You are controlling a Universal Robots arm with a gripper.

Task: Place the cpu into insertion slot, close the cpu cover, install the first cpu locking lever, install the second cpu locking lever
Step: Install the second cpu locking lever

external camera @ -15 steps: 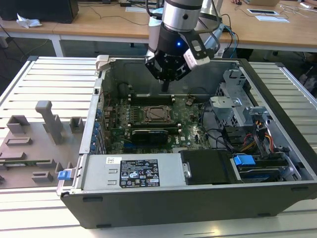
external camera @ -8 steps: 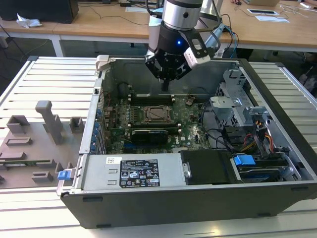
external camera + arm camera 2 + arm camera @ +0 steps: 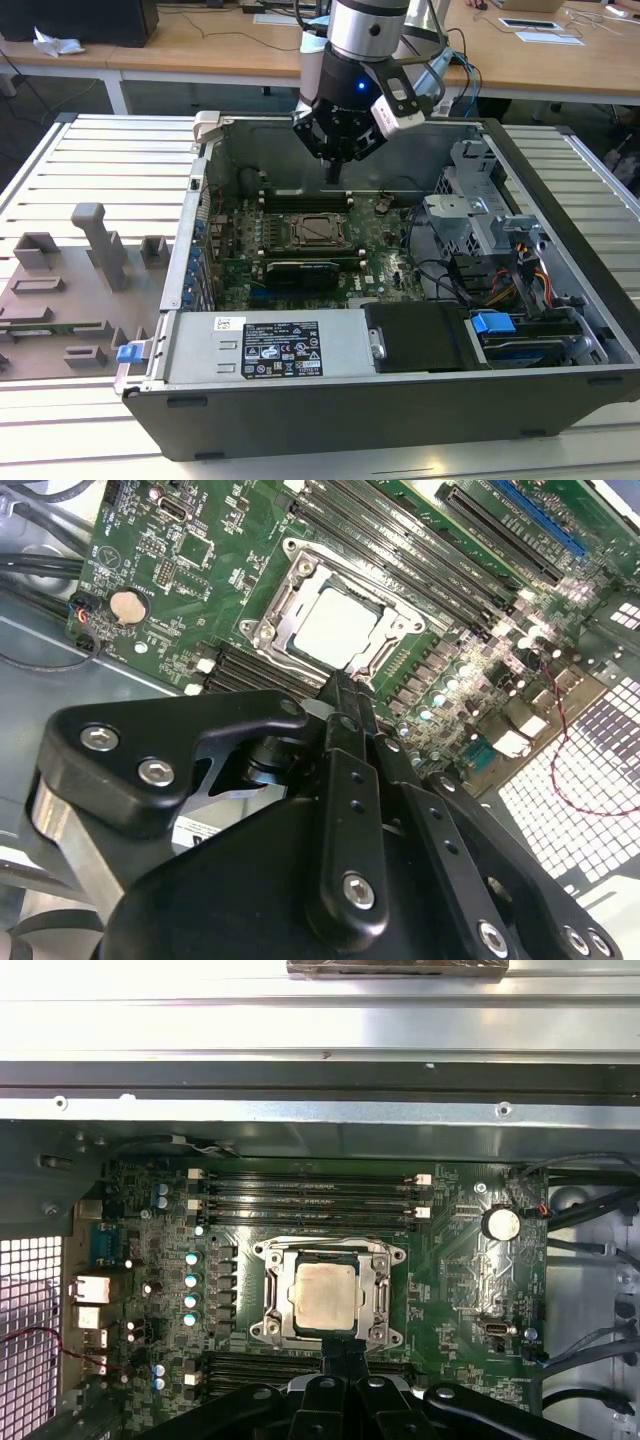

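CPU seated, cover down, gripper poised well above the socket's edge

CPU (image 3: pixel 325 1294) sits square in the insertion slot (image 3: pixel 268 1260) at centre frame in the first wrist view, its pale top showing through the window of the cpu cover (image 3: pixel 383 1290), which lies flat over it. The gripper (image 3: pixel 343 695) hangs well above the socket's near rim, fingers pinched together and carrying nothing. In the exterior view it hovers at upper centre, above the open computer case (image 3: pixel 520 170), which holds the green motherboard (image 3: pixel 380 275), cables and drive bays. The risk, as I judge it: a slightly off-line descent could scrape the cover or nearby components, and whether either locking lever is latched I cannot tell, so the cover may spring up.
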